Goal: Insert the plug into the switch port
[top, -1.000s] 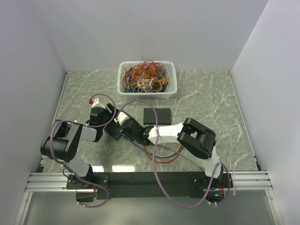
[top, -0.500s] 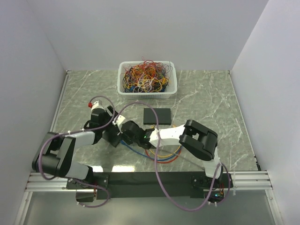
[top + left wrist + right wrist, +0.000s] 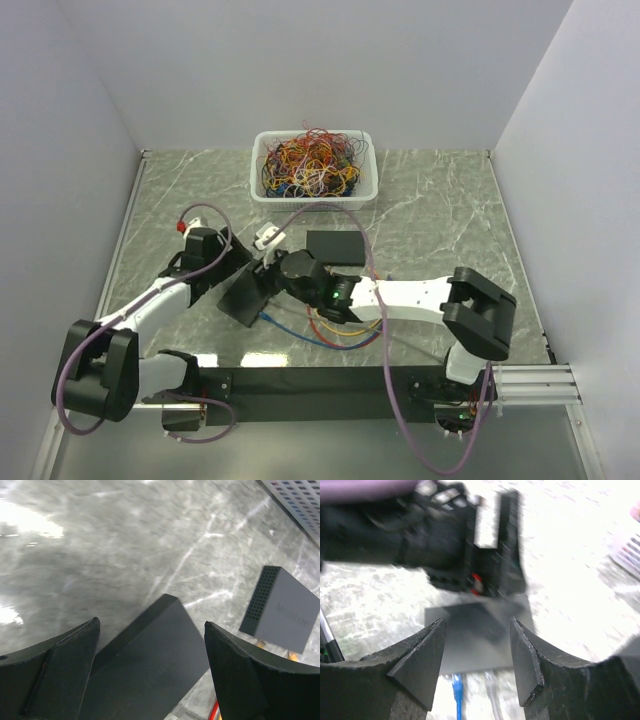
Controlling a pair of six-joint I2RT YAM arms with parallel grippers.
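The black switch (image 3: 245,297) lies flat on the marble table. In the right wrist view the switch (image 3: 476,639) is just beyond my fingertips, and a blue plug (image 3: 456,682) and a grey plug (image 3: 490,680) meet its near edge. Blur hides how deep they sit. The right gripper (image 3: 477,625) is open with nothing between its fingers. In the left wrist view the left gripper (image 3: 151,625) is wide open above the switch (image 3: 150,665), touching nothing. From above, the left gripper (image 3: 222,272) and right gripper (image 3: 272,272) flank the switch's far end.
A second dark box (image 3: 335,245) lies behind the switch; the same box (image 3: 282,610) shows in the left wrist view. Loose blue, red and orange cables (image 3: 335,325) coil under the right arm. A white basket (image 3: 313,195) of tangled cables stands at the back.
Both grippers have opened, the left one wide. The right gripper has drawn back from the switch's edge, leaving the plugs there. The left arm has moved and its fingers have come off the switch.
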